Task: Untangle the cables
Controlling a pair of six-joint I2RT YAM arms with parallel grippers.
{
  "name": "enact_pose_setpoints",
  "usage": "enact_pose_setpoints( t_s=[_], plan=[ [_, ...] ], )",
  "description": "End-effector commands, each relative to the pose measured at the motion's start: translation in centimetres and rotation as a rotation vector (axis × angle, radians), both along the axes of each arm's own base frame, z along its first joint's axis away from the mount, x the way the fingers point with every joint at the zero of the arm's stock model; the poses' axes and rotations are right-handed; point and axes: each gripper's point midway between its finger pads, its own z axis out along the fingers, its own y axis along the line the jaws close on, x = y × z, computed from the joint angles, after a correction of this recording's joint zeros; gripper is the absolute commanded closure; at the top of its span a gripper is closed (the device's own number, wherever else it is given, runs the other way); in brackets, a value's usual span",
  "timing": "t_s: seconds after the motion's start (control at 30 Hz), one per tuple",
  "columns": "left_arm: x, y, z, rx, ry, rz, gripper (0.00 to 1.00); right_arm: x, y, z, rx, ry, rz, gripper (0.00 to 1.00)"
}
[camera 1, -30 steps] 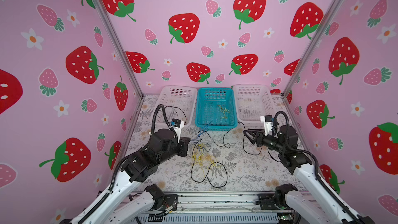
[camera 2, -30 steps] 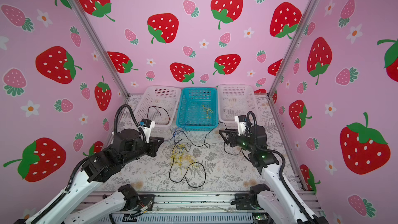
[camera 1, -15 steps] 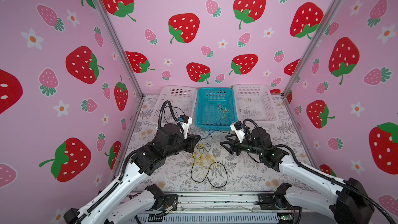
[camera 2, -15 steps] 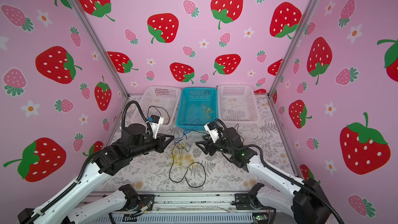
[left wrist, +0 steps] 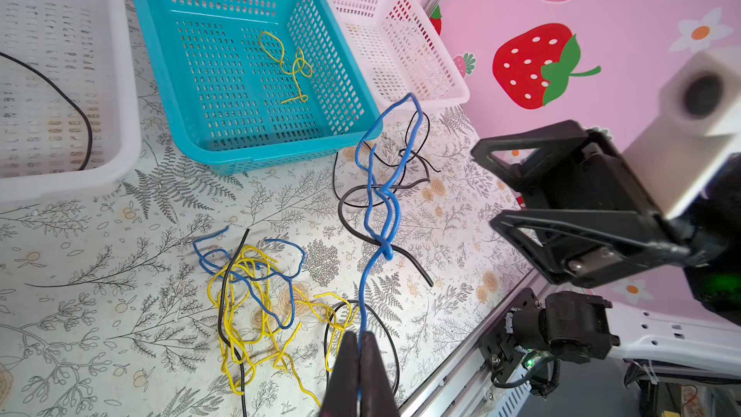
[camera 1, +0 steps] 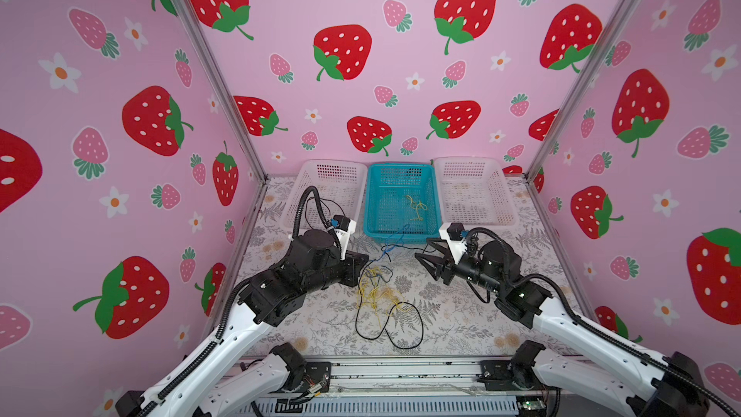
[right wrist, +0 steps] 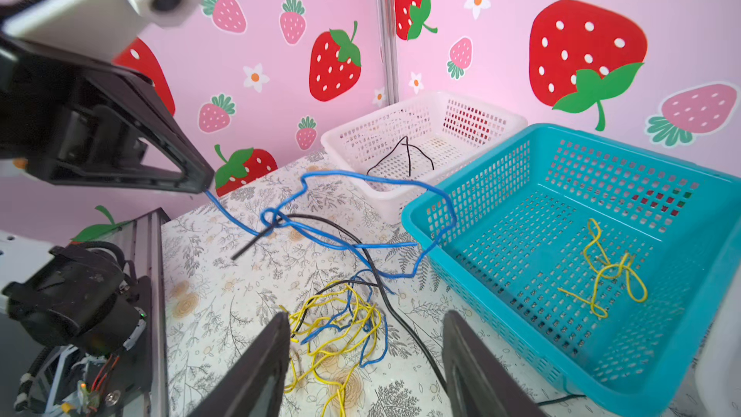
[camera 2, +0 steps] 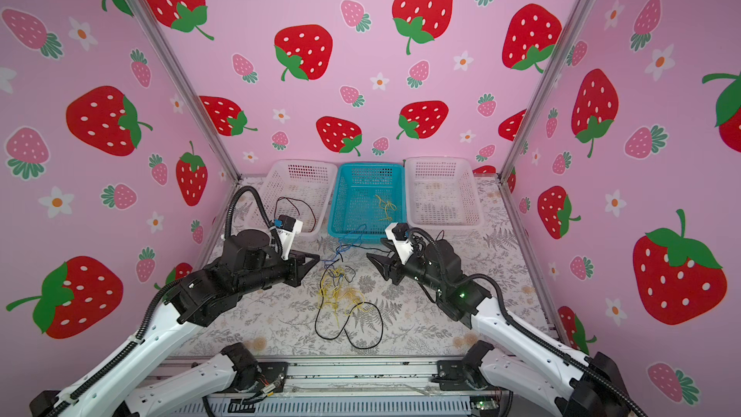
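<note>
Now right fingers (right wrist: pixel 256 367) nearer blue cable (right wrist: pixel 274 218), spread.

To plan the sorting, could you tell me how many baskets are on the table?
3, in a row at the back: left white basket, middle blue basket, right white basket. None seems hidden.

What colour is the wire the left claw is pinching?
Blue wire, best seen in left wrist view.

I see two white baskets (camera 1: pixel 333 163) (camera 1: pixel 467 160), one blue basket (camera 1: pixel 401 165) and two arms (camera 1: pixel 236 334) (camera 1: pixel 577 326). The cables (left wrist: pixel 256 262) are too tangled to count.
</note>
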Motion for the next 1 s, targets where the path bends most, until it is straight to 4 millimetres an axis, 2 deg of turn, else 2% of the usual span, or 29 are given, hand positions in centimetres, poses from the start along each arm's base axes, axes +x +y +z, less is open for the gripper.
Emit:
enact_pose_setpoints(
  t_s=[0.0, 0.07, 0.2, 0.27, 0.33, 0.53, 0.7, 0.8, 0.97],
  plan=[
    [-0.2, 0.2, 2.4, -0.016, -0.059, -0.008, 1.0, 1.0, 1.1, -1.4, -0.056, -0.028, 0.005, 0.38],
    [-0.6, 0.0, 2.5, -0.032, -0.051, -0.03, 1.0, 1.5, 1.4, -2.0, -0.062, -0.035, -0.004, 0.38],
    [-1.2, 0.0, 2.4, -0.048, -0.043, -0.042, 1.0, 2.8, 1.0, -1.9, -0.047, -0.07, -0.074, 0.4],
    [-1.4, 0.0, 2.4, -0.054, -0.041, -0.048, 1.0, 3.1, 1.2, -1.9, -0.044, -0.082, -0.08, 0.47],
    [-1.7, 0.0, 2.2, -0.056, -0.034, -0.056, 1.0, 3.3, 1.5, -2.0, -0.049, -0.086, -0.076, 0.6],
    [-2.2, 0.1, 2.0, -0.038, -0.024, -0.077, 1.0, 3.7, 1.6, -2.3, -0.057, -0.102, -0.089, 0.61],
    [-2.4, 0.2, 2.2, -0.026, -0.039, -0.093, 1.0, 3.8, 1.9, -3.2, -0.081, -0.09, -0.081, 0.73],
    [-2.6, 0.4, 2.3, -0.008, -0.043, -0.097, 1.0, 3.6, 1.4, -2.7, -0.062, -0.111, -0.097, 0.71],
    [-2.8, 0.9, 2.5, 0.017, -0.058, -0.098, 1.0, 4.0, 1.3, -2.8, -0.083, -0.118, -0.113, 0.74]
  ],
)
